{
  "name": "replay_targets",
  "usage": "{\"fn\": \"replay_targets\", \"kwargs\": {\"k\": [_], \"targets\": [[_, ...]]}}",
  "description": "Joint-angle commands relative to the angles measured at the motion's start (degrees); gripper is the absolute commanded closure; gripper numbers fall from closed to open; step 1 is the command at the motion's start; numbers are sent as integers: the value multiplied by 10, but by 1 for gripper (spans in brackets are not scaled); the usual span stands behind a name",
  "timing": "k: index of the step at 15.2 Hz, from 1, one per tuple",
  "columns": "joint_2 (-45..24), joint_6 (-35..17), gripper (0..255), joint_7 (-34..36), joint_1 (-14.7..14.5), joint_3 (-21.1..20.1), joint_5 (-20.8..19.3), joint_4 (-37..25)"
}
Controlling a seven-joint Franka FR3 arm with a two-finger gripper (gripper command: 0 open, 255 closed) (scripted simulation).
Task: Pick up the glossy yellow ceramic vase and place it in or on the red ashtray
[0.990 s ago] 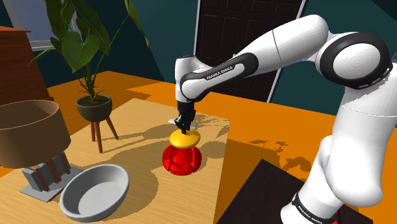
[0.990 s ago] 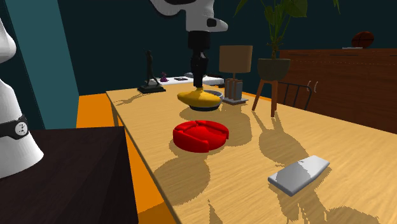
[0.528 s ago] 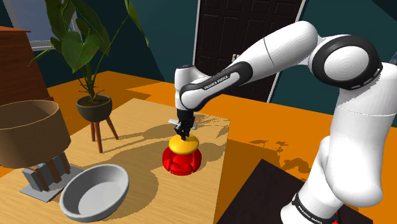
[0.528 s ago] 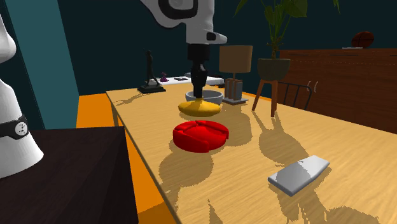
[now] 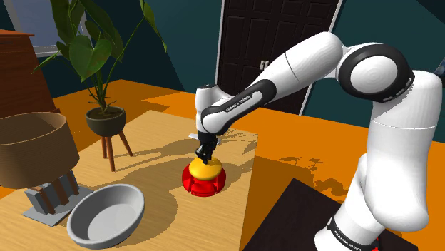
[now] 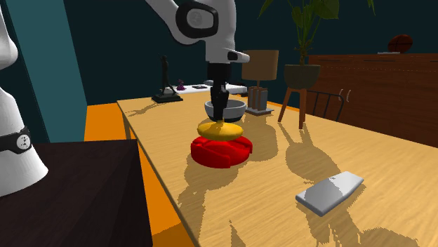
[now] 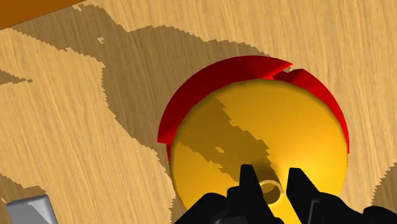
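gripped the yellow vase (image 7: 254, 127) by its narrow neck between both fingers of the black gripper (image 7: 272, 175); held upright, directly on top of the red ashtray (image 7: 191, 95), touching or nearly touching, on the wooden table (image 7: 76, 127)

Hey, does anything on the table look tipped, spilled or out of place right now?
Nothing stands out. The yellow vase is level, on or just over the red ashtray, held in the tool; the grey bowl, lamp and potted plant stand upright.
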State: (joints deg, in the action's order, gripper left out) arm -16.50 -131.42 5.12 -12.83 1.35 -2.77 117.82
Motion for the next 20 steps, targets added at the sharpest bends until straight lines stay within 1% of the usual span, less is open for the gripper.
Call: {"fn": "replay_targets", "kwargs": {"k": [1,7,8,13,17,20], "targets": [[-3,-6,255,0,0,0,0,2],[-3,-6,255,0,0,0,0,2],[-3,-6,0,0,0,0,0,2],[-3,-6,0,0,0,0,0,2],[36,59,0,-1,-2,-1,1,-24],[36,59,0,-1,-2,-1,1,-24]]}}
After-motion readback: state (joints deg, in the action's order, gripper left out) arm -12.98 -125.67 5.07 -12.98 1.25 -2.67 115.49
